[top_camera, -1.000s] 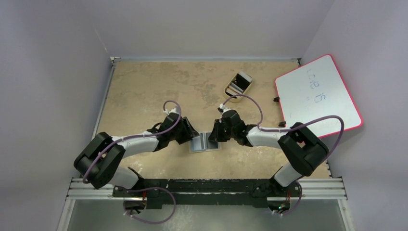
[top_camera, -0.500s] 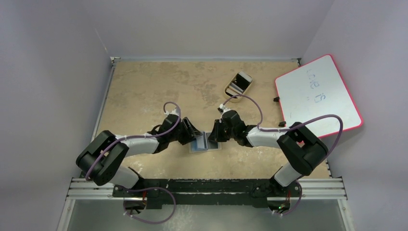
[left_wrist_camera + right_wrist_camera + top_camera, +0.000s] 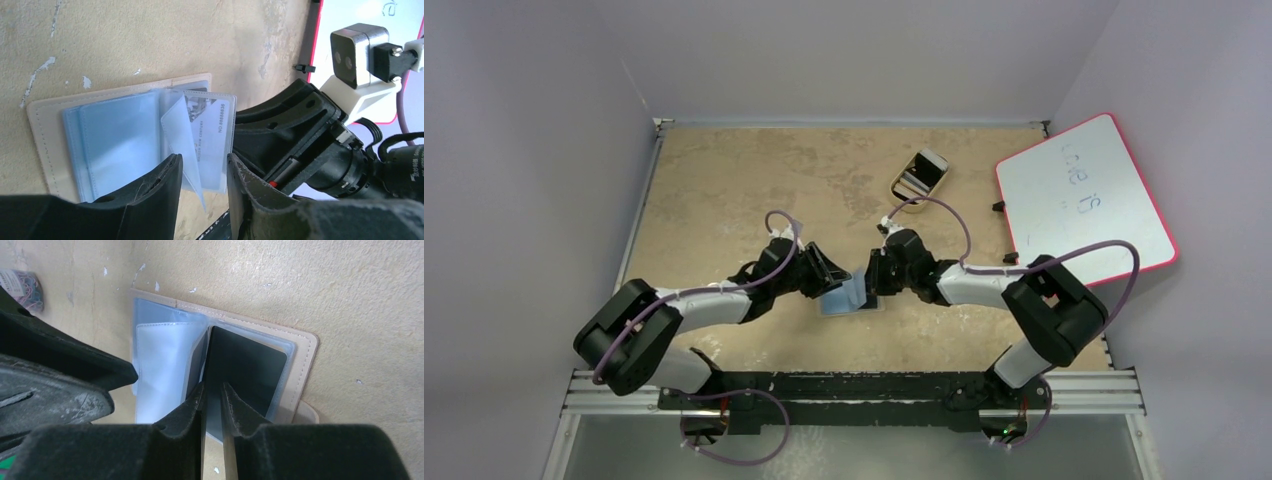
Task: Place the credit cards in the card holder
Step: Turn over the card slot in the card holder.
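Observation:
The tan card holder [image 3: 849, 304] lies open on the table between my two grippers, its pale blue clear sleeves showing; it also shows in the left wrist view [image 3: 37, 130] and the right wrist view [image 3: 305, 355]. My left gripper [image 3: 829, 278] [image 3: 204, 159] is open, and a loose clear sleeve leaf [image 3: 177, 135] rises between its fingers without being pinched. My right gripper [image 3: 871, 283] [image 3: 214, 386] is nearly shut with nothing between its fingers, beside a pale credit card [image 3: 212, 135] with printed text, upright in a sleeve leaf. A dark card-sized panel [image 3: 247, 367] lies in the holder's right half.
A tan oval tray [image 3: 900, 188] holding a white-edged slab sits at the back. A red-rimmed whiteboard [image 3: 1084, 200] lies at the right. A bundle of rubber bands [image 3: 22, 282] lies beyond the holder.
The holder lay flat with both leaves down; now a blue sleeve leaf and the card stand up between the grippers. My left gripper has risen higher over the holder.

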Available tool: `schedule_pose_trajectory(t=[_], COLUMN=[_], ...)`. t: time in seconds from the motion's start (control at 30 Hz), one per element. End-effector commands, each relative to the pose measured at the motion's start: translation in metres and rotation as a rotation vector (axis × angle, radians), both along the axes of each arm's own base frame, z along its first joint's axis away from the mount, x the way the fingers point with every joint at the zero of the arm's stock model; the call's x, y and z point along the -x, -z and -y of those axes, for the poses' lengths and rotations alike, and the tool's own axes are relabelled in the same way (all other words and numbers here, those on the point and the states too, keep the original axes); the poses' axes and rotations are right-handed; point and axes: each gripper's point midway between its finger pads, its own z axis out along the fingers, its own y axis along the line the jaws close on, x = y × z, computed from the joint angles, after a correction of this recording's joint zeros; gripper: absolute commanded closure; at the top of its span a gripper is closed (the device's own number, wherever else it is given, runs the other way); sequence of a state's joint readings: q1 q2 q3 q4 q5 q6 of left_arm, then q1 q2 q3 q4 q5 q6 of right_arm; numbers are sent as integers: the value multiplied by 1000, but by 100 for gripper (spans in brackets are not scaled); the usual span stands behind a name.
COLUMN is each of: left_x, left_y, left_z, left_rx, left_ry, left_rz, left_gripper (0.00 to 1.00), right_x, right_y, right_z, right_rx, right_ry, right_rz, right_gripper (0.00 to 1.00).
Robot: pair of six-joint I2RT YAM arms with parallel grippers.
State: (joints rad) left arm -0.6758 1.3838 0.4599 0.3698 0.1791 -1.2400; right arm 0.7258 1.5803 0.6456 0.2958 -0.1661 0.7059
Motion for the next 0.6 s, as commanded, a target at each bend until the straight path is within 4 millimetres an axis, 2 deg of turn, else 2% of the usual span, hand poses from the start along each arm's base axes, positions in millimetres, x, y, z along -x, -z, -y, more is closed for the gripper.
schedule_pose_trajectory(t=[0.0,0.17,0.4,0.57], left_x=[-6,-9,-14,-19], left_y=[-5,0,13,10], left_z=[8,9,-10,-25], left_rx=[37,-15,-175,-298], left_ry=[4,13,-20,-32], left_rz=[24,26,20,34], left_gripper=[64,67,75,76], right_x=[2,-7,-22,-61], right_y=[-3,-19,-50,-85], right_z=[14,27,47,61], right_rx=[60,104,168,237], right_ry=[23,82,144,127], right_rz=[15,64,158,307], right_gripper=[80,78,72,64])
